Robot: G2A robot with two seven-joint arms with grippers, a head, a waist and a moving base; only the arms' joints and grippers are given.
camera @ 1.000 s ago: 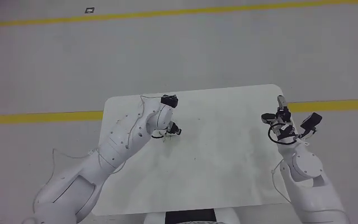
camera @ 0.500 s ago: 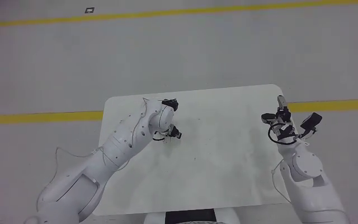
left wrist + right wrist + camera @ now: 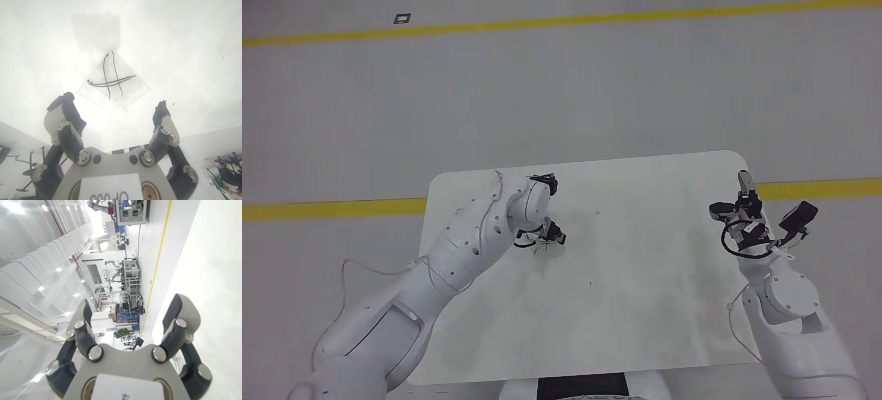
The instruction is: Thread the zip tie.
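Currently, no threading is done: four black zip ties [image 3: 107, 83] lie loose and crossed on a transparent sheet [image 3: 132, 89] on the white table [image 3: 662, 290], none looped through its head. The left gripper [image 3: 112, 102] hovers just above them, jaws spread and empty. The right gripper [image 3: 132, 303], also spread and empty, sits well apart at the table's edge. Grasping, aligning and inserting a tail all lie ahead.
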